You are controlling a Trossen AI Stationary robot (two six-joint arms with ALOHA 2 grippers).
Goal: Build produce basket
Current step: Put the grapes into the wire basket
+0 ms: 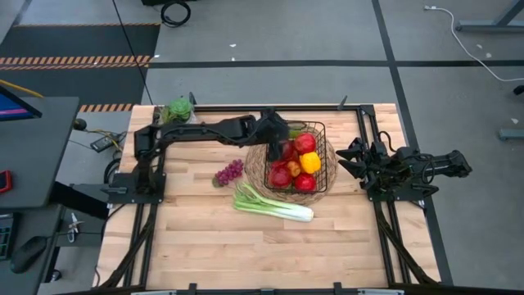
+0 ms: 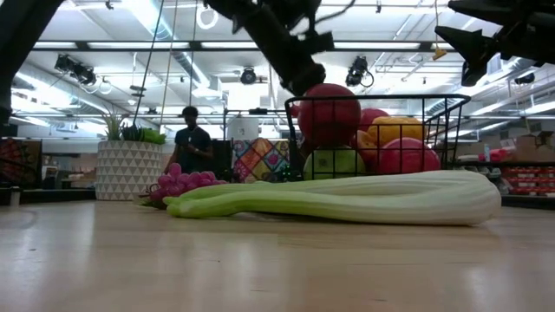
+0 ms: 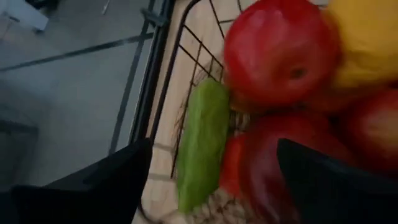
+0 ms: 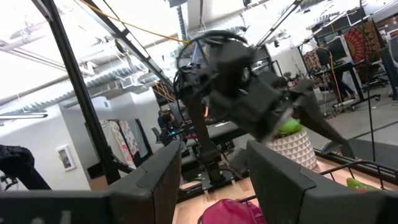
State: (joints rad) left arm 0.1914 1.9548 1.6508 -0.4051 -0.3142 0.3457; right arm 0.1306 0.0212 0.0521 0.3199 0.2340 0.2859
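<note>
The black wire basket [image 1: 321, 131] stands on a round woven mat [image 1: 255, 164] and holds red apples [image 1: 304, 142], a yellow pepper [image 1: 310, 162] and a green cucumber [image 3: 202, 143] that lies along its wall. My left gripper [image 1: 278, 135] hangs open over the basket's far left corner. In the left wrist view [image 3: 214, 149] its fingers stand on either side of the cucumber and a red apple [image 3: 280, 50], touching nothing. Purple grapes [image 1: 229, 172] and a pale-green leek [image 1: 272, 205] lie on the table. My right gripper [image 1: 348, 160] is open and empty to the right of the basket.
A leafy plant in a white pot [image 1: 176, 110] stands at the table's far left corner. The leek lies across the table in front of the basket [image 2: 347, 198]. A person [image 2: 191, 139] stands in the room beyond the table. Bare wood lies toward the near edge.
</note>
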